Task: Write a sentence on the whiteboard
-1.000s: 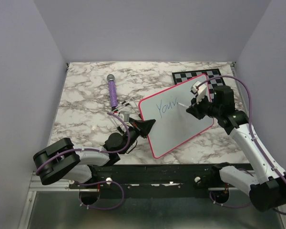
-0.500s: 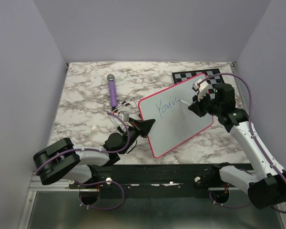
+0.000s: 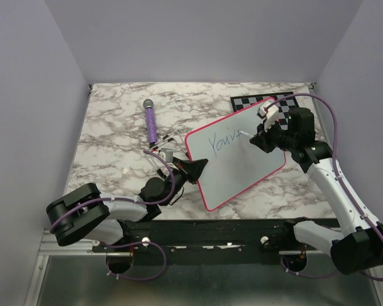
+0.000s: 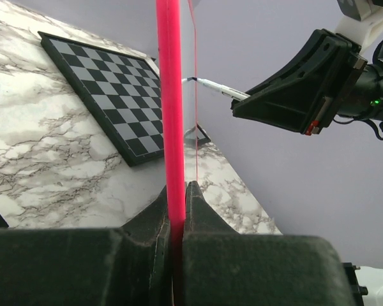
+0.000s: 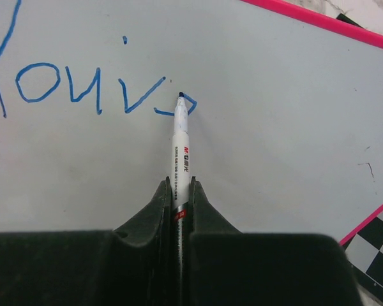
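So the whiteboard (image 3: 242,169) is clamped tilted at its 9 o'clock rim by the left gripper (image 4: 177,213), letting the sentence (image 5: 83,89) get written with the marker (image 5: 180,137) pinched in the right gripper (image 5: 180,191).

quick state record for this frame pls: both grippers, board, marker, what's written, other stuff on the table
left gripper: shut on the pink rim of the whiteboard, holding it by its edge
right gripper: shut on the marker, barrel between the fingers
marker tip: on the whiteboard, at the end of the newest stroke
sentence: blue, reads "You'v" plus a part-drawn letter; unfinished
chessboard: flat on the table, behind the whiteboard
purple microphone: lying on the table, left of the whiteboard, untouched
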Available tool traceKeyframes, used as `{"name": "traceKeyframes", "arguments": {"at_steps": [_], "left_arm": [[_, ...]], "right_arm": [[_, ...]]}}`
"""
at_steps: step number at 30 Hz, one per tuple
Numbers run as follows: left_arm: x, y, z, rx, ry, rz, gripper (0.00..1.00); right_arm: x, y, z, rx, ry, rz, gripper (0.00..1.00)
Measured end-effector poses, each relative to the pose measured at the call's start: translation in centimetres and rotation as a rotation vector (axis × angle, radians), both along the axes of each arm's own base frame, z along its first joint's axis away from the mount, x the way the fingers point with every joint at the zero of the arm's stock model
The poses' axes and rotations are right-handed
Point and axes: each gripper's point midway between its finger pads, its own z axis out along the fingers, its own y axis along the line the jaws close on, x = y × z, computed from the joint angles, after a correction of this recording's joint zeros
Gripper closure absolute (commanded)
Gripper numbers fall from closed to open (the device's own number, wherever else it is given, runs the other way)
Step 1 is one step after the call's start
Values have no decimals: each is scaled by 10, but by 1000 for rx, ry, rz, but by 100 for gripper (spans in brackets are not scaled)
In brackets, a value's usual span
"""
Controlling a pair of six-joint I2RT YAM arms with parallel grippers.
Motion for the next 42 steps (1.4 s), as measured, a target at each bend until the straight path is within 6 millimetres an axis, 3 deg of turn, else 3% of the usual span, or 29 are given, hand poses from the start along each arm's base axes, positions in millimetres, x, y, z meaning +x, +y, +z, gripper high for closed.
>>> {"name": "traceKeyframes", "arguments": {"at_steps": [14,21,29,33,40,42], "left_arm": [[1,-1,-1,-1,-2,0,100],[1,-1,-1,-2,-1,0,100],[1,-1,-1,-1,-1,0,100],[0,-1,0,2,-8,-3,100],[-2,-1,2,10,-22,-9,100],[-2,-2,2,12,-25,-12,100]], "right_arm": [[-12,6,-7,15,8,57,99],[-24,-1,-22,-17,43,49,99],[-18,-16,-22,-66,23,-28,99],[-15,-20,-13,-66,-5,-49,100],[-12,-28,33,-36,-131,-73,99],[-8,-35,38,-27,-144,-89,100]]}}
